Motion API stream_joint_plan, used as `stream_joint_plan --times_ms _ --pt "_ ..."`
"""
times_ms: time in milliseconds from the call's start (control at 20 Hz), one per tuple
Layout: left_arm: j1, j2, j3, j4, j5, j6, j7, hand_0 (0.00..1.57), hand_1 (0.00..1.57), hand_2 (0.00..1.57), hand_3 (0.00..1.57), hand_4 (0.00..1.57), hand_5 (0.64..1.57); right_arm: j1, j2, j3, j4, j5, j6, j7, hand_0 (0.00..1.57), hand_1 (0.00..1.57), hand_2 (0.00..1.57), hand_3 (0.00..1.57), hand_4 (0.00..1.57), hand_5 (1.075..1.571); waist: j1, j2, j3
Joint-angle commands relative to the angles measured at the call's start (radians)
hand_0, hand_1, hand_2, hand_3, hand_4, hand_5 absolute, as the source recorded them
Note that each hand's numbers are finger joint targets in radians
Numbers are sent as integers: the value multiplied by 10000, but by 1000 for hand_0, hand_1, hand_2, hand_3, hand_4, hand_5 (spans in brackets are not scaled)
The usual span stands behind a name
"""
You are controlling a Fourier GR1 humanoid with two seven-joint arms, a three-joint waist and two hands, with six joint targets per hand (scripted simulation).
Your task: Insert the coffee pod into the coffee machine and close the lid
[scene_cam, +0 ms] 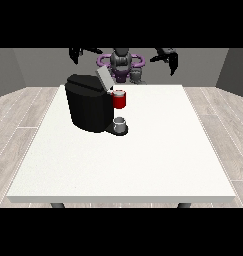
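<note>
Front view: the coffee machine stands on the desk with its lid tilted up, and no pod shows apart from it. Both hands, at the view's left and right, hang raised, grasping nothing, fingers relaxed. A sweeping reach for the lid could knock the small cup off its stand.

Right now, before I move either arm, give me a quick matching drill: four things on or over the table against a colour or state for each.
Things:
1. coffee machine
2. lid
3. pod holder
4. cup

States:
A. red
B. grey, on the machine's base
C. black, on the table's left part
D. tilted up, open

Pairs: 1-C, 2-D, 3-A, 4-B
</note>
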Motion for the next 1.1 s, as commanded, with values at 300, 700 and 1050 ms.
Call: stream_joint_plan --times_ms 300,700,1050 --pt "784 -16 -835 -2175 699 102 689 0 0 0 0 354 1571 -1290 156 -699 1115 -961 -135 872 0 0 0 0 176 1571 307 916 0" --pt "1189 303 -933 -3580 1170 58 1342 0 0 0 0 374 1571 -2331 -164 -563 1725 -977 143 700 0 0 0 0 0 1571 202 1794 0" --pt "1066 634 -837 -4475 1524 106 1770 0 0 0 0 316 1571 -2439 68 -233 2406 -630 196 -501 0 0 0 0 0 1571 335 2380 2"
